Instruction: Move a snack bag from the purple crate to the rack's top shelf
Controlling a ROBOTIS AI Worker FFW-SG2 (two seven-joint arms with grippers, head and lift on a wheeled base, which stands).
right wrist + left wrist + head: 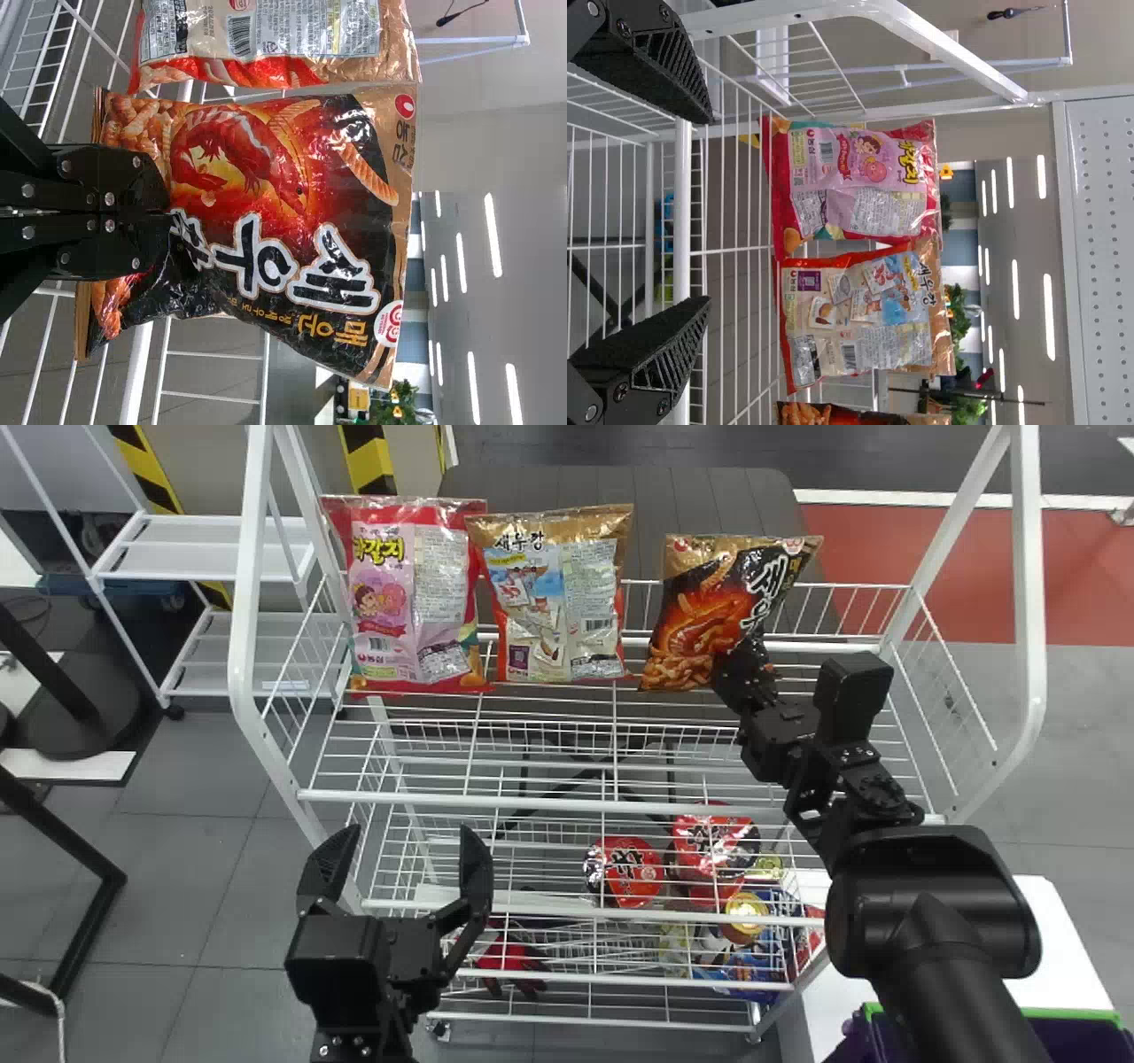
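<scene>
My right gripper point(742, 666) is at the right part of the top shelf point(532, 802), closed on the lower part of a black-and-orange snack bag point(709, 611). The bag stands near the shelf's back rail, tilted a little. In the right wrist view the gripper point(168, 217) pinches the snack bag point(283, 195) near its bottom. My left gripper point(403, 859) stands open and empty in front of the rack at the left; the left wrist view has the gripper point(700, 208) with its fingers wide apart. The purple crate point(1076, 1036) is at the bottom right.
A pink bag point(412, 598) and a brown-topped bag point(558, 593) stand to the left on the top shelf. Red-lidded cups point(625, 871) and other goods sit on lower shelves. White posts point(1028, 602) rise at the rack's sides. A white table point(1054, 948) is at the right.
</scene>
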